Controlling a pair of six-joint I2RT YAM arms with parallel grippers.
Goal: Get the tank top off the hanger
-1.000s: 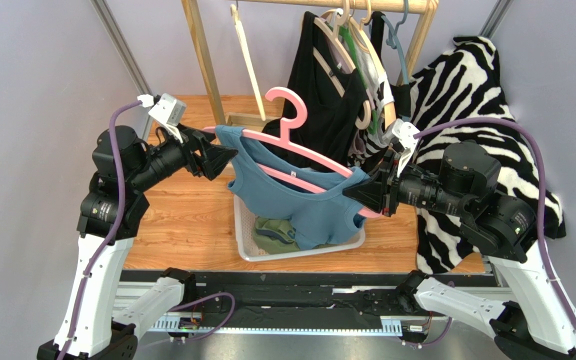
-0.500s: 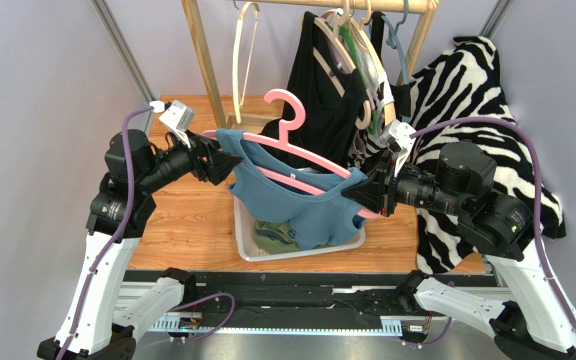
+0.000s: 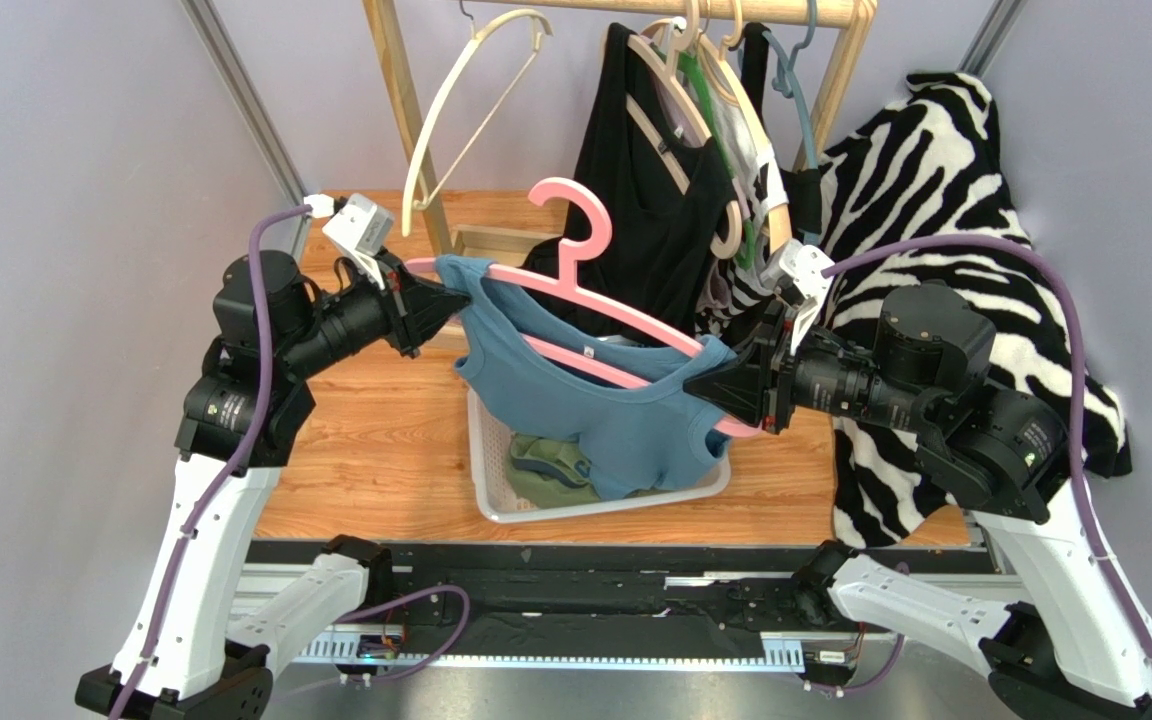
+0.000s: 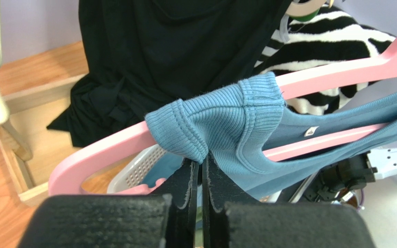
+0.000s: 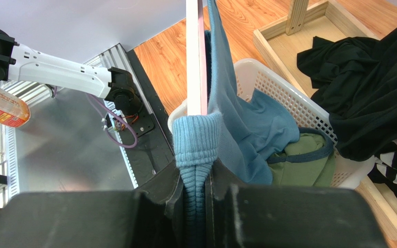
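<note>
A blue ribbed tank top (image 3: pixel 582 398) hangs on a pink hanger (image 3: pixel 575 225), held slanted in the air above a basket. My left gripper (image 3: pixel 455 308) is shut at the hanger's left end, its tips pinching the folded shoulder strap (image 4: pixel 237 111) where it wraps the pink arm (image 4: pixel 107 152). My right gripper (image 3: pixel 702 387) is shut on the other strap at the hanger's lower right end. In the right wrist view the ribbed strap (image 5: pixel 198 139) runs down between the jaws, under the hanger's edge (image 5: pixel 196 57).
A white basket (image 3: pixel 495 495) under the tank top holds a green garment (image 3: pixel 545 465). Behind it stands a wooden rack (image 3: pixel 402 105) with a black garment (image 3: pixel 657 195), other hangers and an empty cream hanger (image 3: pixel 455 113). Zebra-print cloth (image 3: pixel 958 195) lies at the right.
My left gripper shut on the strap. The cream hanger turned round on the rail. The right arm has not moved.
</note>
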